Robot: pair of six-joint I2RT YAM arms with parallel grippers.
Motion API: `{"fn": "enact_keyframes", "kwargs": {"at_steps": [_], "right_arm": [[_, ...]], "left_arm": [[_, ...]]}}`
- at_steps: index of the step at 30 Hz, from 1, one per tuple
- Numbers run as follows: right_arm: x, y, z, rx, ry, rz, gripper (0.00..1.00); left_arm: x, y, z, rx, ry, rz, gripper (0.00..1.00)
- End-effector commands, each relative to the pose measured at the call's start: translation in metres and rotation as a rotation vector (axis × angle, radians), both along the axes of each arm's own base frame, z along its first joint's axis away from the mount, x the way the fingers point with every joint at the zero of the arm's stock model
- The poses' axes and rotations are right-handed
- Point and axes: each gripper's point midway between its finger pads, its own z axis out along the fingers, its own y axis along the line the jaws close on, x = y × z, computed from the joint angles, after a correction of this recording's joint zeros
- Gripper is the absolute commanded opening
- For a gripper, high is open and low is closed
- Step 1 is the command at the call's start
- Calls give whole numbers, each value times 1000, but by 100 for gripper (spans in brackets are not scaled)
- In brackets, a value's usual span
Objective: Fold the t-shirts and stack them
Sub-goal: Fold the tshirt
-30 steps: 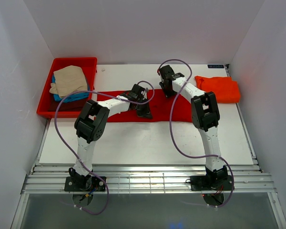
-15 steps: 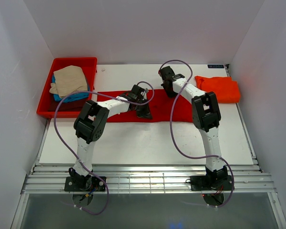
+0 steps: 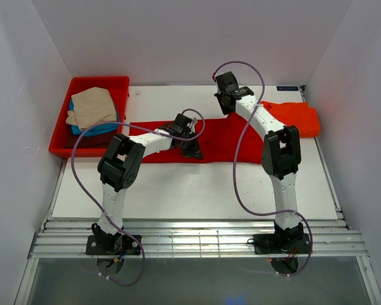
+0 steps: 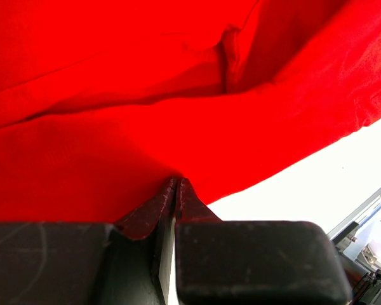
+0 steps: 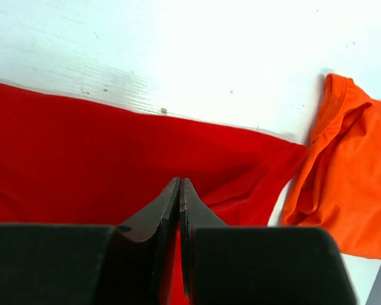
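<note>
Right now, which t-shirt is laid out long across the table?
The bright red t-shirt, stretched across the table's middle. The orange-red t-shirt sits folded at far right; the beige t-shirt and blue t-shirt lie in the red tray.

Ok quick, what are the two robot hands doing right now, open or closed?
Left gripper: closed, pinching the bright red t-shirt.
Right gripper: closed, pinching the same bright red t-shirt.

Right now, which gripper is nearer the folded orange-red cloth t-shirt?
Right. The right gripper sits just left of the orange-red cloth t-shirt; the left gripper is farther left, midway along the bright red cloth t-shirt.
</note>
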Motion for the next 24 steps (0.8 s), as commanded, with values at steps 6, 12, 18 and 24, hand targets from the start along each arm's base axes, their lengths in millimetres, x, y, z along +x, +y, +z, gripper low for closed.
{"fn": "enact_keyframes", "kwargs": {"at_steps": [6, 12, 18, 24], "right_arm": [[8, 22, -25, 93, 25, 45, 9], [19, 40, -36, 163, 4, 101, 36], [17, 26, 9, 149, -102, 53, 36], [-19, -16, 22, 37, -60, -81, 35]], "left_arm": [[-36, 19, -24, 95, 103, -20, 15], [-38, 20, -24, 94, 103, -22, 15], [-39, 21, -25, 96, 105, -19, 15], [-25, 29, -6, 128, 14, 17, 14]]}}
